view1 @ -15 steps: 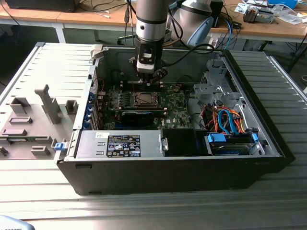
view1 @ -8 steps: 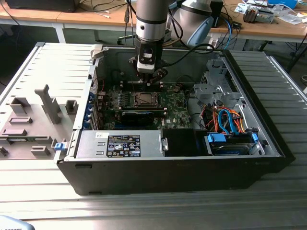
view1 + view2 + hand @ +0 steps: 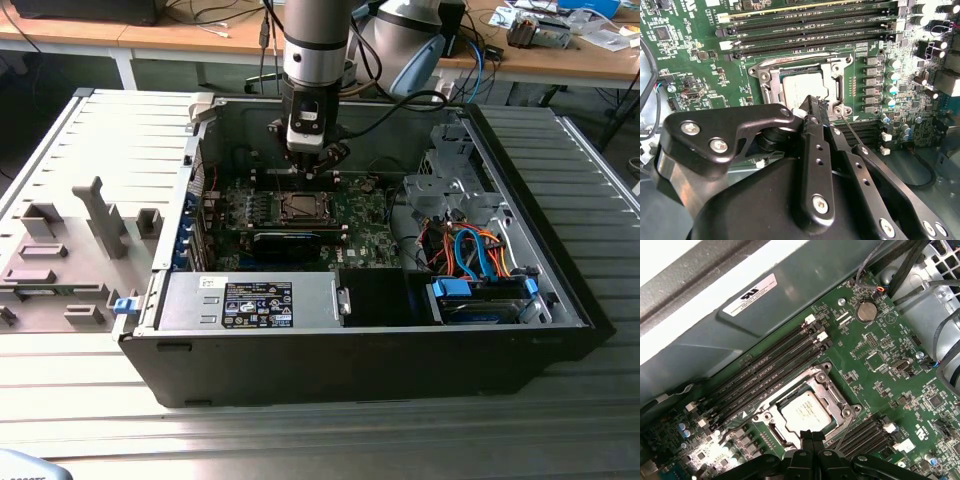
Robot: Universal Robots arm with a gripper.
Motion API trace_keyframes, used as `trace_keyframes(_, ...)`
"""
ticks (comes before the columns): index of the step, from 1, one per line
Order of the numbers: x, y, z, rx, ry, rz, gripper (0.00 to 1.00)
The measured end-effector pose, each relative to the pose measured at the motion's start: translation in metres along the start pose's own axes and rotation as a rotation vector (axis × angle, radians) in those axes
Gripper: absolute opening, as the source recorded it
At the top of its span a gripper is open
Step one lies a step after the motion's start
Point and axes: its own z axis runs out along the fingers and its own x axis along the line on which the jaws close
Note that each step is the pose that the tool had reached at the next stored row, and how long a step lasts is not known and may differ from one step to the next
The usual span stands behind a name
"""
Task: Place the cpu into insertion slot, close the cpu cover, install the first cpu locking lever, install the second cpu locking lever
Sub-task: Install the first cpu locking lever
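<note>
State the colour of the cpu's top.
The cpu is silvery-grey; the first wrist view shows it best.

cpu [image 3: 802, 412] [image 3: 800, 87]: one edge hidden behind tool [image 3: 807, 436] [image 3: 815, 106] in both wrist views
lever [image 3: 850, 130]: one end lost behind tool in second wrist view
arm [image 3: 315, 40]: cut off by exterior view's top edge

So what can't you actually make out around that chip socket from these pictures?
1. Second wrist view: the gripper covers the near edge of the cpu and cpu cover.
2. In both wrist views the thin lever runs behind the gripper, so its latching is unclear.
3. Exterior view: the insertion slot is too small to judge.
</note>
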Motion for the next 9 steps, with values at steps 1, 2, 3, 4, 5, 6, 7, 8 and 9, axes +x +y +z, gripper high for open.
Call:
trace_keyframes(1,0.0000,0.0000,0.0000,0.0000,0.0000,-0.001,0.11)
trace_keyframes(2,0.0000,0.0000,0.0000,-0.0001,-0.0002,-0.003,0.11)
trace_keyframes(3,0.0000,0.0000,0.0000,-0.0001,-0.0003,-0.005,0.11)
trace_keyframes(4,0.0000,0.0000,0.0000,-0.0001,-0.0003,-0.007,0.11)
trace_keyframes(5,0.0000,0.0000,0.0000,-0.0001,-0.0004,-0.009,0.11)
trace_keyframes(6,0.0000,0.0000,0.0000,0.0000,-0.0004,-0.009,0.11)
trace_keyframes(7,0.0000,0.0000,0.0000,-0.0001,-0.0005,-0.010,0.11)
trace_keyframes(8,0.0000,0.0000,0.0000,-0.0001,-0.0005,-0.012,0.11)
trace_keyframes(9,0.0000,0.0000,0.0000,-0.0001,-0.0006,-0.015,0.11)
